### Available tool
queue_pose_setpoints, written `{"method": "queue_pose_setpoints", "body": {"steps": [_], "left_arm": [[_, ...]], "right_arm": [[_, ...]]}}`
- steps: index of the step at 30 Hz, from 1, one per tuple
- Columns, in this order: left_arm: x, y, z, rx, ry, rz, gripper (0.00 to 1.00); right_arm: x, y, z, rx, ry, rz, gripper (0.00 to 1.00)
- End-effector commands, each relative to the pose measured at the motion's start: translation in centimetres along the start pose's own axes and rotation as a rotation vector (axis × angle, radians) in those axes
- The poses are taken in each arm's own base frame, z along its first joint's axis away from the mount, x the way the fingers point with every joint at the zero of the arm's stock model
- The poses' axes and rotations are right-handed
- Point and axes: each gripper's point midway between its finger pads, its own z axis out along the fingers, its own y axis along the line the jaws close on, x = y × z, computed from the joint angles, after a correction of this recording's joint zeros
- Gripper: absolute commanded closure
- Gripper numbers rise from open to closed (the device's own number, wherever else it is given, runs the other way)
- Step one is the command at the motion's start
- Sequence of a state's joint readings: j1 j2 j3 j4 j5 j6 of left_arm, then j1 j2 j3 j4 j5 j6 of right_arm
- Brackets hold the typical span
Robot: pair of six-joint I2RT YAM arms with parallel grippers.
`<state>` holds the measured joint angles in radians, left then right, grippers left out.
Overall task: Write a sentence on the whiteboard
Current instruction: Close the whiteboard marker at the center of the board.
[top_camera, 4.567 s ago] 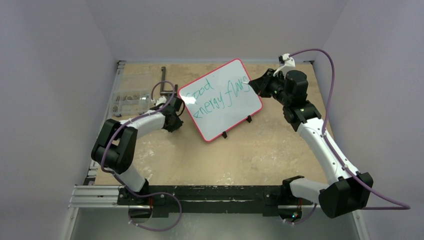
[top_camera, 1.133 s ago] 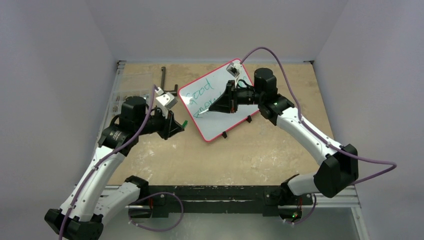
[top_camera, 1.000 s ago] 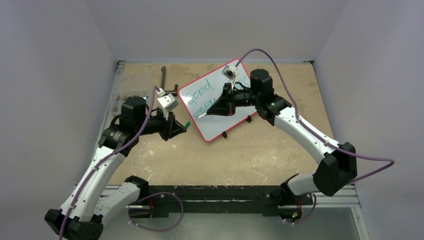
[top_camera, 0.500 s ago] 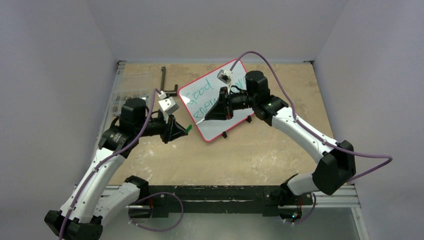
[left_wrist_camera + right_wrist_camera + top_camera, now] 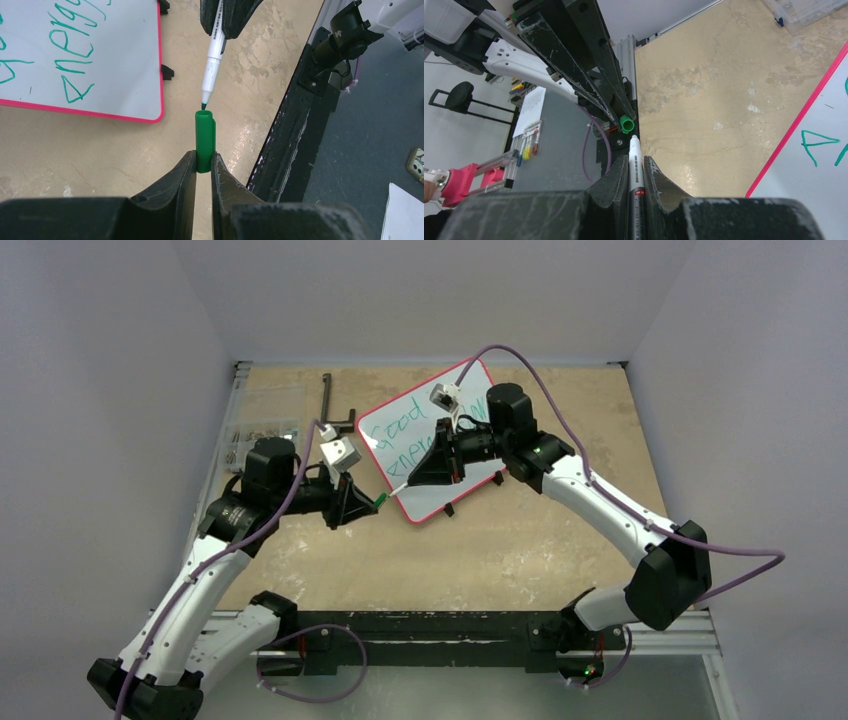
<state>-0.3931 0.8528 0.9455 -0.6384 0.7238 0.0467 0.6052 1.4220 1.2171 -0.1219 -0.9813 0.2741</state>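
Note:
The red-framed whiteboard (image 5: pixel 440 440) lies at the table's back middle, with the green sentence (image 5: pixel 405 440) on it partly hidden by my right arm. The board also shows in the left wrist view (image 5: pixel 75 55) and the right wrist view (image 5: pixel 819 145). My left gripper (image 5: pixel 368 502) is shut on a green marker cap (image 5: pixel 205 140), also seen in the right wrist view (image 5: pixel 626 123). My right gripper (image 5: pixel 412 480) is shut on a white marker (image 5: pixel 636 175). The marker's green tip (image 5: pixel 204 106) sits just at the cap's open mouth, off the board's near left corner.
A clear plastic box of small parts (image 5: pixel 255 440) and a black L-shaped tool (image 5: pixel 330 405) lie at the back left. The black rail (image 5: pixel 420 625) with the arm bases runs along the near edge. Two black clip feet (image 5: pixel 450 508) stand at the board's near edge.
My right gripper has left the board and carried the marker toward the near left. My left gripper has risen with the cap to meet it; tip and cap have closed together.

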Motion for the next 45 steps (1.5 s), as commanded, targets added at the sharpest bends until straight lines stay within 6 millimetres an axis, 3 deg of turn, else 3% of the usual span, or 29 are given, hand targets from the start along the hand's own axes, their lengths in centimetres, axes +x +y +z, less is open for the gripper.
{"method": "queue_pose_setpoints", "body": {"steps": [1, 45], "left_arm": [[0.2, 0.0, 0.0, -0.004, 0.0, 0.03, 1.0], [-0.5, -1.2, 0.2, 0.065, -0.018, 0.044, 1.0]], "right_arm": [[-2.7, 2.0, -0.9, 0.003, -0.054, -0.097, 1.0], [-0.9, 1.9, 0.7, -0.027, 0.017, -0.077, 1.0]]}}
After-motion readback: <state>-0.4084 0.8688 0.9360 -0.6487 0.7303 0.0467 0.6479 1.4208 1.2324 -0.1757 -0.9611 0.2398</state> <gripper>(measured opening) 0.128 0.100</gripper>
